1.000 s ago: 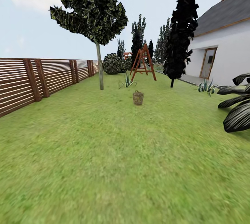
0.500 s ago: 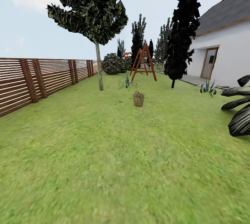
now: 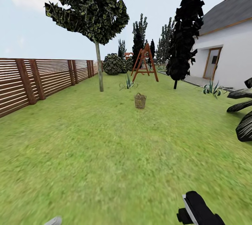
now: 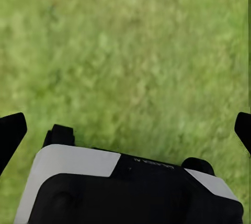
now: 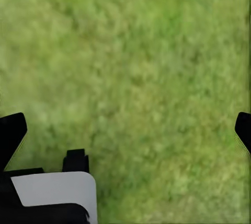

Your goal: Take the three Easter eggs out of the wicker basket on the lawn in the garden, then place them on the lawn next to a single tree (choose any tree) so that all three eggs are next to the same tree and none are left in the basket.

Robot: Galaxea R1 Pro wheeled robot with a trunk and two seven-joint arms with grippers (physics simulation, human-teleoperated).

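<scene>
Wicker basket (image 3: 140, 101) stood far off on the lawn (image 3: 105, 155), too small to show any eggs inside.

It sat upright in the open grass, between the slim-trunked tree (image 3: 99, 67) toward the slatted fence (image 3: 38, 78) and the dark columnar tree (image 3: 183, 33) near the white house (image 3: 227, 53), with the swing frame (image 3: 144, 62) well behind it. A striped plant (image 3: 243, 113) was cut off at the head view's edge. Low in that view, a black part of the right arm (image 3: 197, 209) and a grey scrap of the left arm (image 3: 53, 221) poked in, both cropped. In the wrist views the left gripper (image 4: 125, 130) and right gripper (image 5: 125, 130) hung over blurred bare grass, fingertips (image 4: 11, 132) spread wide apart at the picture edges and nothing between them.
</scene>
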